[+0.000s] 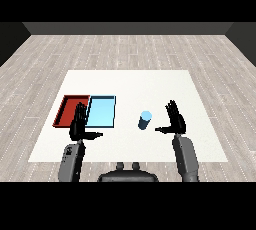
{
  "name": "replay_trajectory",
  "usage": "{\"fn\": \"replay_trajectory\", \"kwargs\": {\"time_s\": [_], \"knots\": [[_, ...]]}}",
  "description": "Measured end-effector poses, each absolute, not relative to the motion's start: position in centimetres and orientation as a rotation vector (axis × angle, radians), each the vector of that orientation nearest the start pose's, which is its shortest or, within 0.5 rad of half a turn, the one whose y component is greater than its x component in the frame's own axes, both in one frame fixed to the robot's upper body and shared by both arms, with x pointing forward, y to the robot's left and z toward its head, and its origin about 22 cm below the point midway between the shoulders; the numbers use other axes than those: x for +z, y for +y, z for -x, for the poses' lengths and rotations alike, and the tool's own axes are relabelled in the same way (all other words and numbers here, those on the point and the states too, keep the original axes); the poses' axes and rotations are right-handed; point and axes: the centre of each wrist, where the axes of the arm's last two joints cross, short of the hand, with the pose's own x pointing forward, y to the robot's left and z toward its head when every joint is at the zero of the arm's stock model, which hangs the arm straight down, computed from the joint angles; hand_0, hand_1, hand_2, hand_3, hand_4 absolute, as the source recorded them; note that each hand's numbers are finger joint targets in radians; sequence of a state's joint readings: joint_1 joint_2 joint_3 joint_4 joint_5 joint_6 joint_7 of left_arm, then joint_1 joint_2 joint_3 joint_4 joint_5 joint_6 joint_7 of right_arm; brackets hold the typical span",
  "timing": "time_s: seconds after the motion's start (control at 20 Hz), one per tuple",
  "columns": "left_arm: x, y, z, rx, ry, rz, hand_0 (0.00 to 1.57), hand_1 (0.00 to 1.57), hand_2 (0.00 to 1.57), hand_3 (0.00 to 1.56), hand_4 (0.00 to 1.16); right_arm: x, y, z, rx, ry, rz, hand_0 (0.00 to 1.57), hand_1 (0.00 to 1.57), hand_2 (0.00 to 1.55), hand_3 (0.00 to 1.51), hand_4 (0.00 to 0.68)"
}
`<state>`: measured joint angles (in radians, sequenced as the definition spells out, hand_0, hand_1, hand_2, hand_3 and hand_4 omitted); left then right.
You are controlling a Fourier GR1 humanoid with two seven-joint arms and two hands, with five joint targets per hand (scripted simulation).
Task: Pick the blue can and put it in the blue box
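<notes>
A blue can (145,120) stands upright on the white table, a little right of the trays. The light blue tray (101,112) lies flat beside the red tray (70,110), which is on its left. My right hand (175,119) hovers just right of the can, fingers straight and thumb pointing toward it, with a small gap between them. My left hand (78,124) is raised over the near edge of the two trays, fingers straight, holding nothing.
The white table (150,84) stretches wide behind the can and trays. Grey wood floor surrounds it. Both forearms come in from the lower corners.
</notes>
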<state>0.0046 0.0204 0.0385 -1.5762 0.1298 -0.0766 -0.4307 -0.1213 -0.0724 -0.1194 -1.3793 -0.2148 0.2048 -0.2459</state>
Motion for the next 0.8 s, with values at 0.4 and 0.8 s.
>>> {"fn": "replay_trajectory", "kwargs": {"time_s": [0.4, 0.8], "knots": [[-0.1, 25.2, -24.2, 0.100, -2.011, 0.107, 0.00, 0.00, 0.00, 0.00, 0.00, -2.8, -24.5, -28.0, -0.097, -1.708, -0.240, 0.00, 0.00, 0.00, 0.00, 0.000], [0.9, 25.4, -24.2, 0.113, -2.024, 0.106, 0.00, 0.00, 0.00, 0.00, 0.00, -4.3, -23.3, -27.7, -0.100, -1.669, -0.251, 0.00, 0.00, 0.00, 0.00, 0.000]]}}
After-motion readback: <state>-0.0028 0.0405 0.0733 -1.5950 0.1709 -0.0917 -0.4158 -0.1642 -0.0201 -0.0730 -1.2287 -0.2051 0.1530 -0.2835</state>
